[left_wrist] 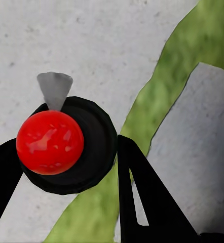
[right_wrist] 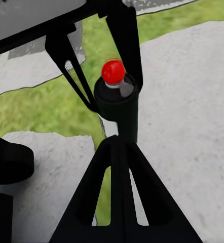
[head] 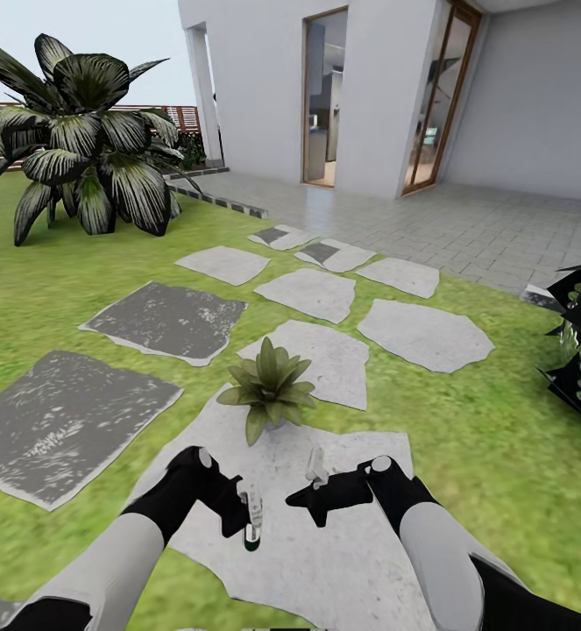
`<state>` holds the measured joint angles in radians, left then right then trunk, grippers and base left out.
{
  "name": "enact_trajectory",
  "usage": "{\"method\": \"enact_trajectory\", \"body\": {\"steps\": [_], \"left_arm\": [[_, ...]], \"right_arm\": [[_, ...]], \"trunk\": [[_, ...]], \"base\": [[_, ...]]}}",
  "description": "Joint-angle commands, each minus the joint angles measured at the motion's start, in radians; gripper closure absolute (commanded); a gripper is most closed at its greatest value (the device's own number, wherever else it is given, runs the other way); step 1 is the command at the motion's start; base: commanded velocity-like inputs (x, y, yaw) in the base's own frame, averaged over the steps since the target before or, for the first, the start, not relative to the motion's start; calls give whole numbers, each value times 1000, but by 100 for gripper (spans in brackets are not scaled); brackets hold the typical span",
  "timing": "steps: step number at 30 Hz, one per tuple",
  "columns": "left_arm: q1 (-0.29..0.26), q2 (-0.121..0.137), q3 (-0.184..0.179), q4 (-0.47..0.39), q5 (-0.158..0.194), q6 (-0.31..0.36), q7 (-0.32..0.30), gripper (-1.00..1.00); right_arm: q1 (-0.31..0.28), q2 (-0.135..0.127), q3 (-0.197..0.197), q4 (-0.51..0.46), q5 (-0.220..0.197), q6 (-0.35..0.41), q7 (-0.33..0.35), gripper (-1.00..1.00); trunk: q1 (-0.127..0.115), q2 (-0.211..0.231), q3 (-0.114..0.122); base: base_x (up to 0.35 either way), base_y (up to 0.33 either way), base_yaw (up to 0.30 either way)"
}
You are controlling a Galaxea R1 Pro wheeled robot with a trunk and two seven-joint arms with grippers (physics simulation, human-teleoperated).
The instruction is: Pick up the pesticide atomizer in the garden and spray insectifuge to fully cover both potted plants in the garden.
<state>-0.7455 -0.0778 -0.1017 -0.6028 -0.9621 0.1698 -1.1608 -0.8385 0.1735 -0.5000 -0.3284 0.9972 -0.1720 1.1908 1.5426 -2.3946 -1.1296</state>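
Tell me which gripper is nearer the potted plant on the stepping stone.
Left, narrowly. The left gripper, shut on the pesticide atomizer, sits just below the potted plant. The right gripper sits off to its right, jaws together.

Both arms: white forearm shells; black wrists; black triangular gripper point(head: 253, 517) fingers w/ cutouts.

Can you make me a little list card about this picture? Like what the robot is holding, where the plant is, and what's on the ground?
place: garden lawn with grey stepping stones, house behind
left gripper: shut on the atomizer
atomizer: dark body, red spot on top, held over a stone
right gripper: close beside the atomizer, looks shut, holding nothing
potted plant: one small green rosette, just ahead of the grippers, on a stone
big shrub: far left on the lawn, dark striped leaves
spraying: no spray visible
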Motion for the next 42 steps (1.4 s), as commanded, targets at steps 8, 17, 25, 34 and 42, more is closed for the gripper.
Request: {"method": "enact_trajectory", "body": {"steps": [8, 17, 25, 34, 42], "left_arm": [[-2, -23, -3, -2, -4, 10, -7, 100], [-2, -34, -16, -1, -5, 8, -46, 100], [-1, -33, -78, -2, -2, 19, -53, 100], [-2, -41, -80, -4, 5, 20, -48, 100], [-2, -55, -81, -6, 5, 20, -51, 100]], "right_arm": [[-1, 1, -8, -1, 11, -9, 3, 100], [-1, 1, -8, -1, 11, -9, 3, 100], [-1, 1, -8, -1, 11, -9, 3, 100], [-1, 1, -8, -1, 11, -10, 3, 100], [-1, 1, -8, -1, 11, -11, 3, 100]], "trunk": [[0, 0, -1], [0, 0, -1], [0, 0, -1], [0, 0, -1], [0, 0, -1]], "base": [[0, 0, 0], [0, 0, 0], [0, 0, 0], [0, 0, 0], [0, 0, 0]]}}
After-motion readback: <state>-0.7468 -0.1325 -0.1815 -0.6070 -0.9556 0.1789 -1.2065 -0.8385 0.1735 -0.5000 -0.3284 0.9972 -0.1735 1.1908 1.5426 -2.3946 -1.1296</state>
